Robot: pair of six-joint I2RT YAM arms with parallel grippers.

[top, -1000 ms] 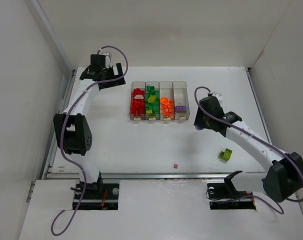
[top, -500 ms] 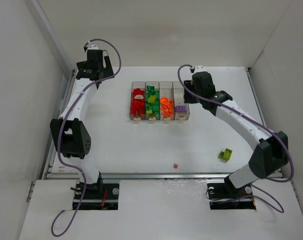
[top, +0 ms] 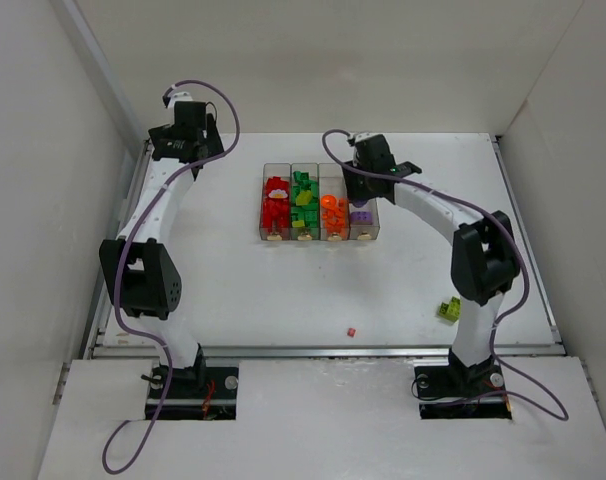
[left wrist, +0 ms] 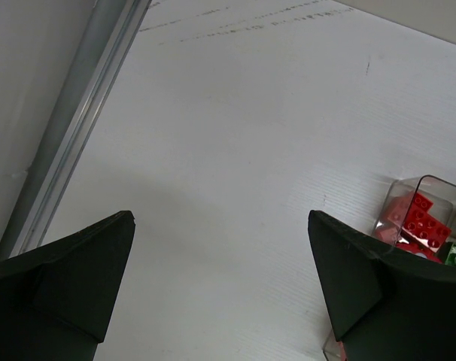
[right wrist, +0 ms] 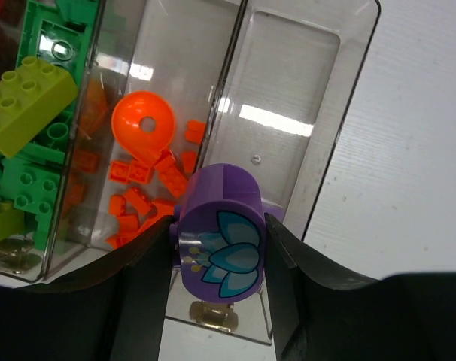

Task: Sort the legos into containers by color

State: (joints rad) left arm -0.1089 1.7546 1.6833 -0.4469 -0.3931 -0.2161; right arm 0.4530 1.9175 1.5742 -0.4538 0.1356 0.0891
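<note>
My right pincer (right wrist: 219,252) pinches a purple lego (right wrist: 217,199) whose face bears a teal-and-blue lotus emblem, above the containers (right wrist: 288,68), while my left pincer (left wrist: 219,226) stands spread wide.

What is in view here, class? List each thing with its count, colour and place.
bins: four, clear, joined row, mid-table
red legos: many, red, leftmost bin
green legos: many, dark green plus some lime, second bin
orange legos: many, orange, third bin
purple lego: at least one, purple, fourth bin
loose brick: one, lime, table, right side
loose bit: one, red, table, near edge
round piece: one, purple, in right claw
table: one, white
left claw: open, left of bins
right claw: shut on round piece, above bins
</note>
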